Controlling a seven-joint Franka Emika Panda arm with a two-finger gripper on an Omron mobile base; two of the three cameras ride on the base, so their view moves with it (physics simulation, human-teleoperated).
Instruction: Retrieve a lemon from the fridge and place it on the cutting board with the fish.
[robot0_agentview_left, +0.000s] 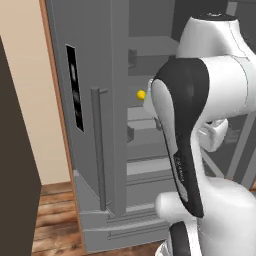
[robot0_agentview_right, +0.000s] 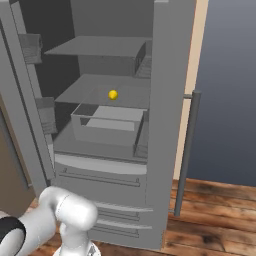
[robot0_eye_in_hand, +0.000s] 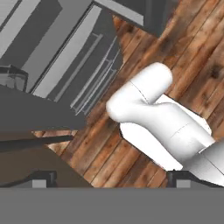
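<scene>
Hand spread wide, lemon waiting on a fridge shelf

Hand (robot0_eye_in_hand: 112, 180) is hanging with its two dark fingertips (robot0_eye_in_hand: 43, 178) standing far apart at the lower edge of the hand view, gripping nothing, and it is looking down at the wooden floor (robot0_eye_in_hand: 175, 48) and the lower drawers (robot0_eye_in_hand: 74, 65) of the fridge (robot0_agentview_right: 167, 100).

The lemon (robot0_agentview_right: 113, 94) is sitting well apart from the hand, up on the middle shelf (robot0_agentview_right: 90, 90) inside the open fridge, roughly at the shelf's centre in the right base view. In the left base view the lemon (robot0_agentview_left: 141, 94) is showing just beside the arm's dark elbow cover. It is roundish, so no long axis or pointing direction is showing.

A clear bin (robot0_agentview_right: 107, 125) is standing on the shelf below the lemon, and another shelf (robot0_agentview_right: 95, 46) is lying above it, leaving open space around the fruit. The fridge door (robot0_agentview_left: 85, 100) with its black display panel (robot0_agentview_left: 75, 87) and bar handle (robot0_agentview_left: 98, 145) is standing open to the left.
</scene>
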